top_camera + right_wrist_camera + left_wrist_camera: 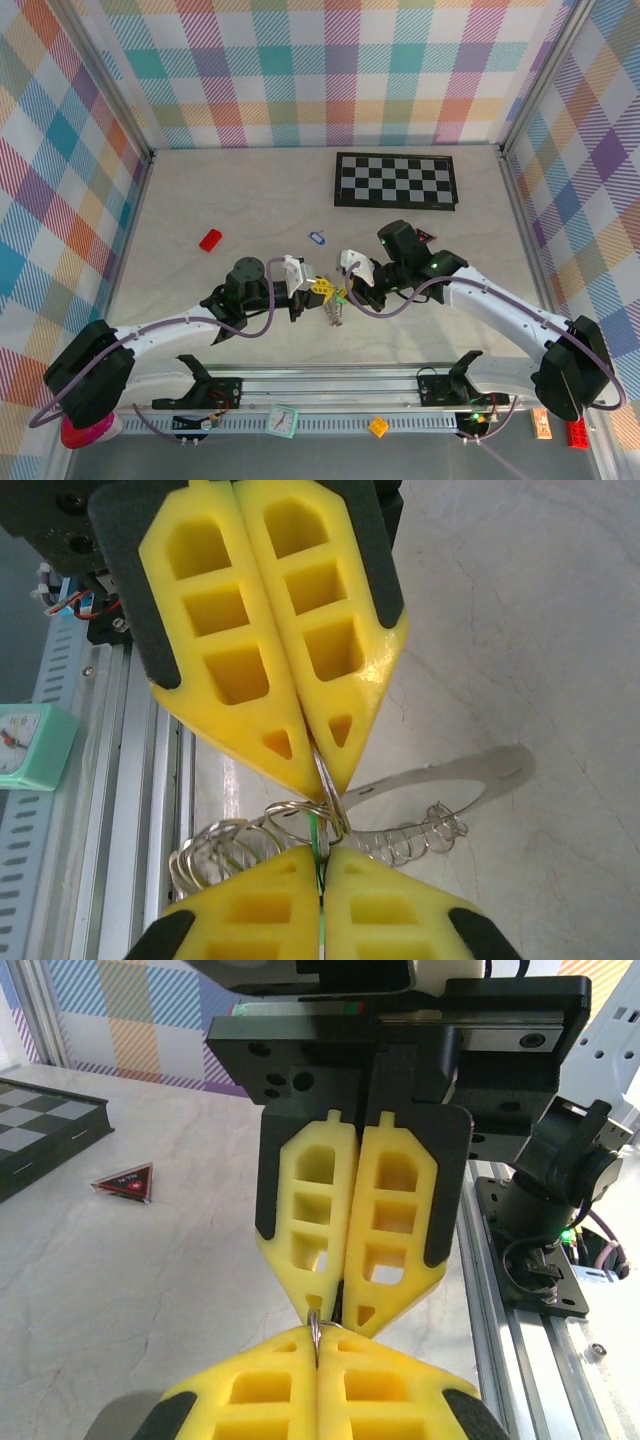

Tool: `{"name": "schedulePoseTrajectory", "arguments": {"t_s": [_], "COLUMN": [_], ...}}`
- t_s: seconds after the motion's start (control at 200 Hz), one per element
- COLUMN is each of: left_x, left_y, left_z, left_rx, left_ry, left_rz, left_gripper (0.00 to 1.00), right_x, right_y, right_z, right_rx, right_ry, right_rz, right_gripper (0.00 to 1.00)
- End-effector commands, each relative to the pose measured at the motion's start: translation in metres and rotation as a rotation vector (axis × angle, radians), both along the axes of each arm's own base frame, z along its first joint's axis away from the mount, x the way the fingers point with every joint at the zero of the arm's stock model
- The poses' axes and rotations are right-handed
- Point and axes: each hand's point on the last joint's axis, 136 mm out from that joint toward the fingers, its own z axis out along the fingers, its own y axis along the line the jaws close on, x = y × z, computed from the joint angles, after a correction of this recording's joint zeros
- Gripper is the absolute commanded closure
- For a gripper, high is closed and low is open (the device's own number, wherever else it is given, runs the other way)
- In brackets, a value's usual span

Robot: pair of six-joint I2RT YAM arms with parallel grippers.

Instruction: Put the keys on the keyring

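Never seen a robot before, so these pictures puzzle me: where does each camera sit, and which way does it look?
Top external: above and behind the arms, looking down on the table; both arms show, left hand and right hand meeting tip to tip.
Left wrist: on the left arm, facing the right hand; own yellow fingers at the bottom.
Right wrist: on the right arm, facing the left hand; own fingers pinch the green key.
Shared: both wrist views show the keyring wire between the two hands.
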Motion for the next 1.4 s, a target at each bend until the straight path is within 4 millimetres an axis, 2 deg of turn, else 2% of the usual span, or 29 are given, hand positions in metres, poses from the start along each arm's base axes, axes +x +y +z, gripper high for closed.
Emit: {"name": "schedulePoseTrajectory", "arguments": {"t_s": [0.0, 0.205, 0.415, 0.53, 0.67, 0.815, 0.945, 1.045, 1.16, 1.395], "left_x": [-0.003, -0.001, -0.001, -0.001, -0.001, -0.002, -0.002, -0.002, -0.004, -0.006], "left_y": [-0.007, -0.008, -0.010, -0.009, -0.009, -0.009, -0.009, -0.009, -0.010, -0.012], "left_z": [0.033, 0.045, 0.044, 0.040, 0.037, 0.036, 0.035, 0.036, 0.037, 0.039], "left_rx": [-0.102, -0.154, -0.165, -0.157, -0.152, -0.149, -0.146, -0.150, -0.152, -0.164], "left_ry": [-0.068, -0.090, -0.081, -0.074, -0.069, -0.071, -0.070, -0.069, -0.067, -0.060], "left_rz": [-0.044, -0.040, -0.046, -0.045, -0.044, -0.046, -0.046, -0.051, -0.063, -0.083], "left_gripper": [1.00, 1.00, 1.00, 1.00, 1.00, 1.00, 1.00, 1.00, 1.00, 1.00], "right_x": [-0.003, -0.013, -0.007, -0.002, 0.001, -0.001, -0.006, -0.010, -0.004, 0.004], "right_y": [0.009, 0.015, 0.013, 0.006, -0.005, -0.015, -0.018, -0.016, -0.012, -0.003], "right_z": [0.011, 0.006, 0.010, 0.013, 0.013, 0.013, 0.024, 0.033, 0.038, 0.036], "right_rx": [0.034, 0.019, 0.020, 0.017, 0.008, 0.002, 0.049, 0.090, 0.117, 0.133], "right_ry": [0.002, 0.044, -0.001, -0.055, -0.087, -0.081, -0.061, -0.046, -0.057, -0.034], "right_rz": [0.046, 0.089, 0.055, 0.007, -0.041, -0.071, -0.067, -0.053, -0.066, -0.072], "right_gripper": [0.98, 1.00, 1.00, 0.81, 0.75, 0.74, 0.74, 0.74, 0.75, 0.76]}}
